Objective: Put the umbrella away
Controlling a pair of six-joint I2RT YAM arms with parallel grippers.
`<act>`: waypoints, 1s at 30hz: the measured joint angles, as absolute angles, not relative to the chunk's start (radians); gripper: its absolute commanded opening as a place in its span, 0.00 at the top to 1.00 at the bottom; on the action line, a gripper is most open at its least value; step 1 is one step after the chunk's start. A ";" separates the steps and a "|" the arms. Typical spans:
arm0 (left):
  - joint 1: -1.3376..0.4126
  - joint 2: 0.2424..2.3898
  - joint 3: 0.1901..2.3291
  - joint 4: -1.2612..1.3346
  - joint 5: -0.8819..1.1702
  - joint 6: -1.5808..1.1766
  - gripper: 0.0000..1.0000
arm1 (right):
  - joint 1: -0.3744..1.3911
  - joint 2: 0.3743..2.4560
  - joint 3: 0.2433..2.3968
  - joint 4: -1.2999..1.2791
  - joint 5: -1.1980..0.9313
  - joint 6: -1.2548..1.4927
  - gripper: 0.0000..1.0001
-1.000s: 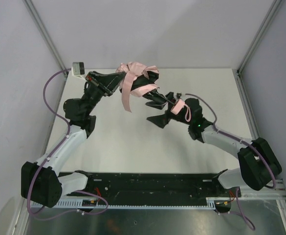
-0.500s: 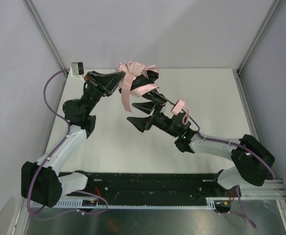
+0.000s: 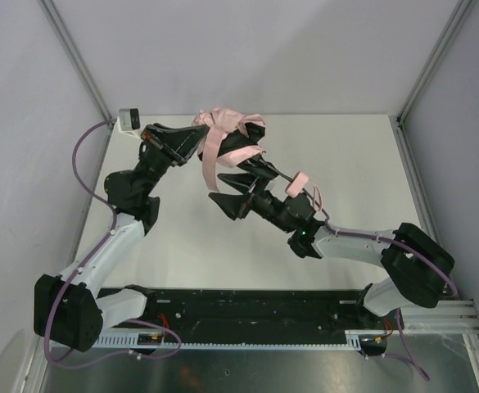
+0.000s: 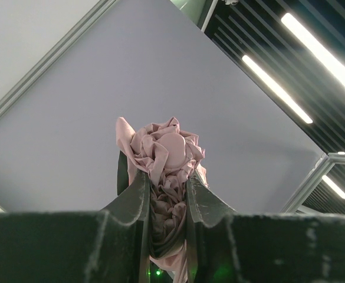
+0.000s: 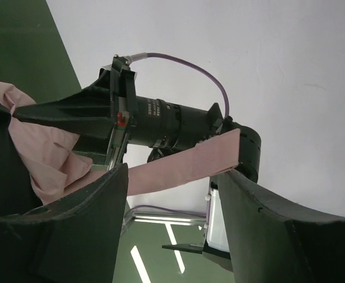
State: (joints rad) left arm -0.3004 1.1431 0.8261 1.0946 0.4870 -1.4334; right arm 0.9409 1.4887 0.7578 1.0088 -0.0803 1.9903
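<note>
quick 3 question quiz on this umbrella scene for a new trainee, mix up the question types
1. True or false: the left claw is clamped on the pink fabric of the umbrella.
2. Which wrist view shows the pink strap running across the gap between the fingers of the right claw? A) left wrist B) right wrist C) neither
3. Fill in: the right claw's jaws stand ____.
Key: 1 true; 2 B; 3 open.
</note>
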 measured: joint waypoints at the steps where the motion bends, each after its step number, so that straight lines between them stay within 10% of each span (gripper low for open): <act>1: -0.300 1.142 0.822 1.095 0.488 -1.434 1.00 | 0.941 1.489 0.760 1.010 -0.077 1.990 0.36; 17: -0.300 1.131 0.813 1.114 0.506 -1.449 1.00 | 0.941 1.567 0.793 1.089 -0.067 1.991 0.54; 22: -0.301 1.131 0.802 1.138 0.510 -1.471 1.00 | 0.933 1.599 0.808 1.155 -0.066 1.991 0.95; 30: -0.301 1.130 0.723 1.147 0.545 -1.539 1.00 | 0.874 1.702 0.828 1.272 -0.100 1.979 1.00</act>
State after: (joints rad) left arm -0.3008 1.1301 0.7235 1.1473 0.5453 -1.5394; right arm 0.8738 1.7020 0.8276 1.2716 -0.0998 1.9789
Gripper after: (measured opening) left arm 0.214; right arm 0.010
